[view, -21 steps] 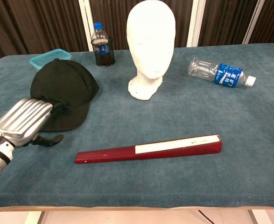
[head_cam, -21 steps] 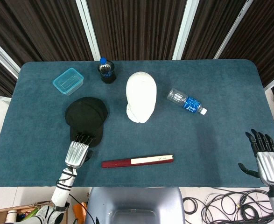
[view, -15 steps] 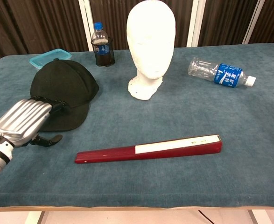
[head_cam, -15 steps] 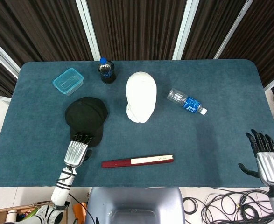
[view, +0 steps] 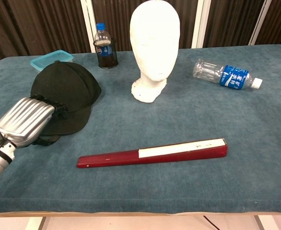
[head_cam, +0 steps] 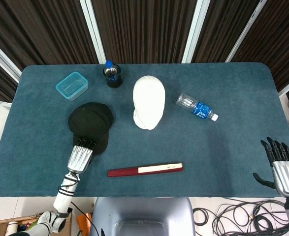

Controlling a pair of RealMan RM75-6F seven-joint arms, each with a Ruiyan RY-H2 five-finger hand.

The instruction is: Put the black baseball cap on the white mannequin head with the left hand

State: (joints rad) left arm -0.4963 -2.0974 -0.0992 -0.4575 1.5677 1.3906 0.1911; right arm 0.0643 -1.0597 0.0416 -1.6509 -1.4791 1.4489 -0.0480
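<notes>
The black baseball cap (head_cam: 90,122) (view: 66,88) lies flat on the table's left side, brim toward me. My left hand (head_cam: 81,156) (view: 26,120) sits at the brim's near edge. Its fingers (view: 59,106) lie on top of the brim and its thumb is tucked under the edge, so it pinches the brim. The white mannequin head (head_cam: 148,101) (view: 154,38) stands upright at the table's middle, to the right of the cap. My right hand (head_cam: 282,169) hovers past the table's right front corner, fingers spread and empty; the chest view does not show it.
A long red and white folded fan (head_cam: 145,170) (view: 152,152) lies near the front edge. A clear water bottle (head_cam: 197,107) (view: 224,75) lies right of the head. A dark bottle (head_cam: 112,74) (view: 104,48) and a teal lidded box (head_cam: 72,85) (view: 51,59) stand at the back left.
My left hand has slid forward onto the cap's brim. Its thumb, earlier stretched out on the cloth, is now tucked under the brim edge. The right hand has barely moved.
</notes>
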